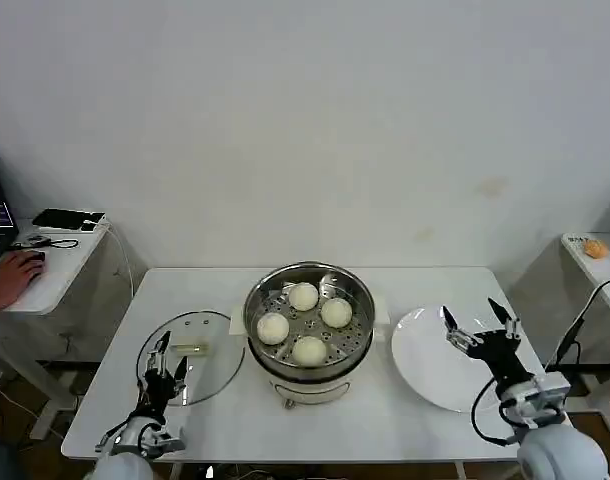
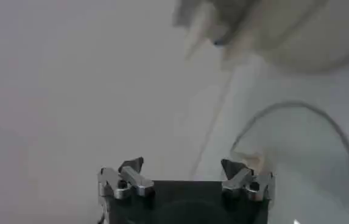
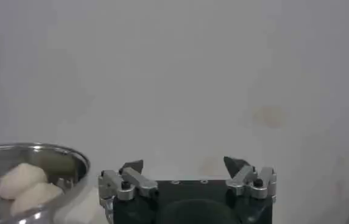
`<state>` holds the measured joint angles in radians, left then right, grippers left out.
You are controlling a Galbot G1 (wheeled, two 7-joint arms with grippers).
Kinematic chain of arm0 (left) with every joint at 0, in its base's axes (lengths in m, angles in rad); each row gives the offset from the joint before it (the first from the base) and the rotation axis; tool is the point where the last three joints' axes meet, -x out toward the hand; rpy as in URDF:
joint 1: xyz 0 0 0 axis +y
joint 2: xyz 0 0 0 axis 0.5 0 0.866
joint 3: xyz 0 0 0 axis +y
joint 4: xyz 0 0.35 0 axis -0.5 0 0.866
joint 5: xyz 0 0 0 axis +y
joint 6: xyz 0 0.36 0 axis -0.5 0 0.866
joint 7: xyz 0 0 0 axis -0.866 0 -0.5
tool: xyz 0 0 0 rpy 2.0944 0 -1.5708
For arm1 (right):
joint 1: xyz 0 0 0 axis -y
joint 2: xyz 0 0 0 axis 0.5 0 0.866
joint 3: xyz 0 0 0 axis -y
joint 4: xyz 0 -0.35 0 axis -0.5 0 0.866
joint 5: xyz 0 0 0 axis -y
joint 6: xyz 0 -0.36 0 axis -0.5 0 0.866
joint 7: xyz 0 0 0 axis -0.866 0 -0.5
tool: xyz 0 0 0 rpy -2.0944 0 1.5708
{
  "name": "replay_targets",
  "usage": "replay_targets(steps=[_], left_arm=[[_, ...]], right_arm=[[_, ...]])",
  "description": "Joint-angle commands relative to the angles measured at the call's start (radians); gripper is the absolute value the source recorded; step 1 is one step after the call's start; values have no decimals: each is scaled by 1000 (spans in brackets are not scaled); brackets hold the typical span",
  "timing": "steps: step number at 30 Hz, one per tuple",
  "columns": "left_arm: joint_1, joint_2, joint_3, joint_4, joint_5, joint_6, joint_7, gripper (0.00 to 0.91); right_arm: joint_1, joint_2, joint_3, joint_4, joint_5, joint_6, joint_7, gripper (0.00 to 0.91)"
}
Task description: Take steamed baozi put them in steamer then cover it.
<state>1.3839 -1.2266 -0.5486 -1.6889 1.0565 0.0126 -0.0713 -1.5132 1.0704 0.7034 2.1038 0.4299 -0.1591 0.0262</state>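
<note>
Head view: four steamed baozi [image 1: 305,322] lie on the perforated tray inside the steamer [image 1: 309,365] at table centre. The cover [image 1: 213,368] lies flat on the table, to the steamer's left. The left gripper [image 1: 166,364] hovers over the cover's near-left rim, jaws spread, empty. The right gripper [image 1: 478,326] hangs above a white plate [image 1: 425,365], jaws spread, empty.

Left wrist view: the cover [image 2: 320,164] lies beyond the spread fingertips, off to one side.

Right wrist view: the steamer [image 3: 37,176] with baozi stands beside the jaws, outside them.
</note>
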Motion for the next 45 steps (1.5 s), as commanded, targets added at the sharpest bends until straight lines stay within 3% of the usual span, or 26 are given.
replay_targets(steps=[1, 45], left_arm=[[-136, 0, 24, 142, 155, 16, 40, 907], [-260, -27, 63, 283, 36, 64, 25, 907]], right_arm=[[-73, 38, 43, 13, -18, 16, 15, 907], [-71, 93, 27, -28, -59, 43, 14, 907]])
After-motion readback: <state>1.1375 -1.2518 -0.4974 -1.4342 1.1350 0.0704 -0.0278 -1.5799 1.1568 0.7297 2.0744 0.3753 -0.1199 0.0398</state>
